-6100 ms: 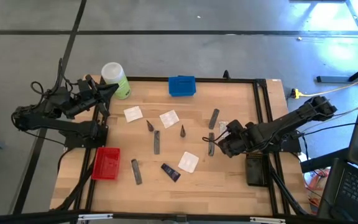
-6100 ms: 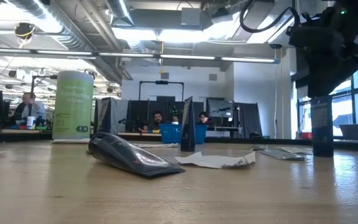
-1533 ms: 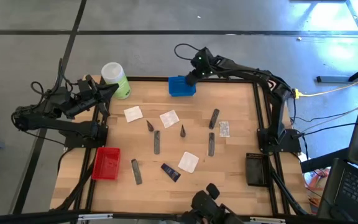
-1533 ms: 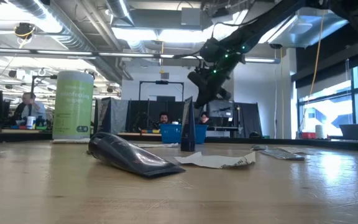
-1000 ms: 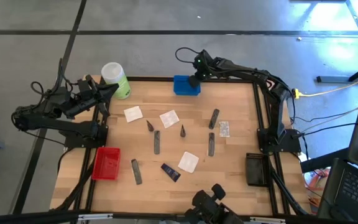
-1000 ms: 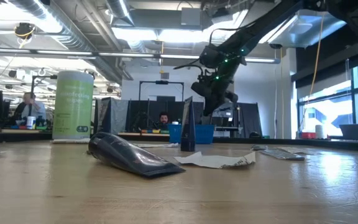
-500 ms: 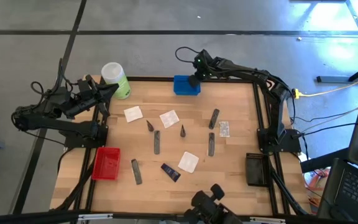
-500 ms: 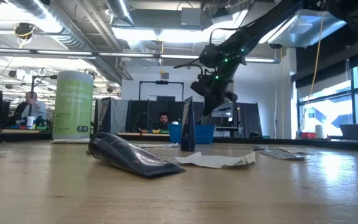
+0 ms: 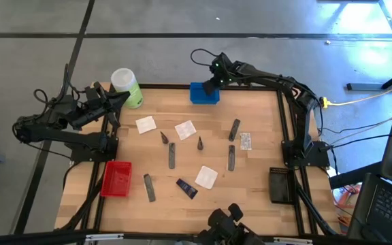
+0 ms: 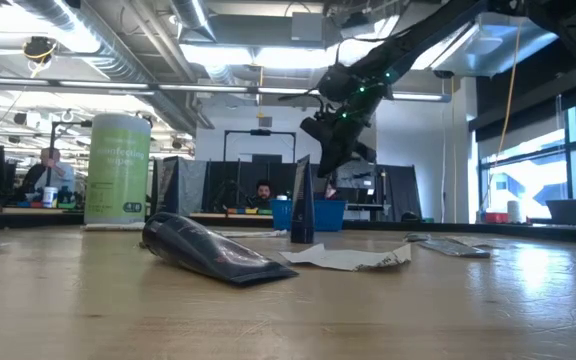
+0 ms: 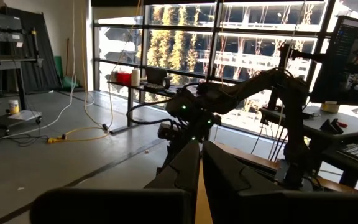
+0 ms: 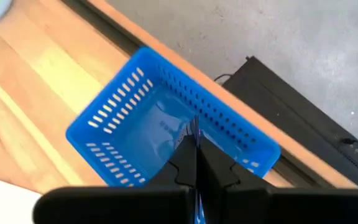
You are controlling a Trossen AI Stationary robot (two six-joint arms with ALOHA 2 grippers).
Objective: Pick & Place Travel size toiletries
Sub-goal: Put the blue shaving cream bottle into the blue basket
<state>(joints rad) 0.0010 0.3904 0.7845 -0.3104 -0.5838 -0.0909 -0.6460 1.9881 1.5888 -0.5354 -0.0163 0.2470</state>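
Right hand [image 9: 211, 84] closed, holding a thin toiletry item, over blue tray [image 9: 203, 94] at surface's [image 9: 264, 136] far edge. Left hand [image 9: 124, 96] shut, parked by green bottle [image 9: 126, 87]. Toiletries [image 9: 171, 154] scattered mid-surface; tray contents unclear.

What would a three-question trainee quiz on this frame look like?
1. True or false: the right gripper hangs over the black tray.
2. How many flat white sachets lie on the table? A two, B three, C five.
3. Short answer: what colour is the tray nearest the left arm?

Key:
1. False. It is over the blue tray.
2. B.
3. Red, the red tray.
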